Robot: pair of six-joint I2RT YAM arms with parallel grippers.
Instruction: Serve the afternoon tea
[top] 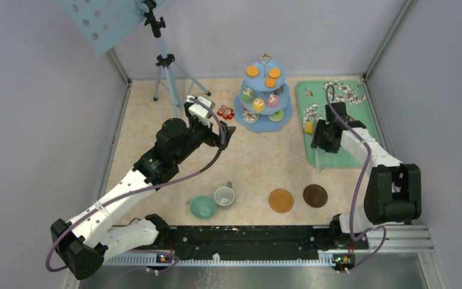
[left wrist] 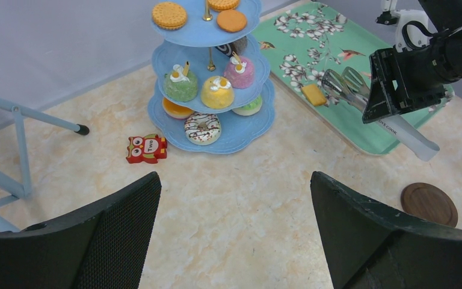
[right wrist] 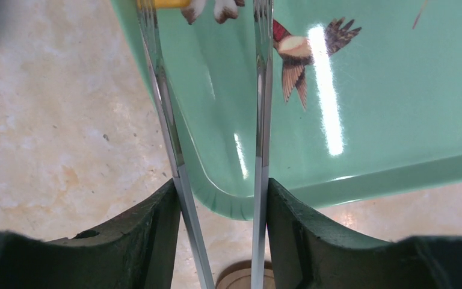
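The light-blue three-tier stand [top: 263, 96] [left wrist: 207, 78] holds orange biscuits [left wrist: 169, 15] on top, cupcakes [left wrist: 217, 92] in the middle and donuts [left wrist: 202, 127] at the bottom. A yellow biscuit [left wrist: 314, 94] lies on the green tray [top: 337, 158] near the tips of the metal tongs [right wrist: 261, 120]. My right gripper [right wrist: 219, 186] holds the tongs partly open, one finger pressing each arm. My left gripper [left wrist: 234, 177] hangs open over bare table in front of the stand. A teal cup [top: 203, 207], a grey-white cup [top: 224, 195] and two coasters [top: 281, 200] [top: 315, 195] sit near the front.
A red owl toy [left wrist: 147, 149] lies left of the stand. A tripod [top: 165, 66] stands at the back left. Walls enclose the table on three sides.
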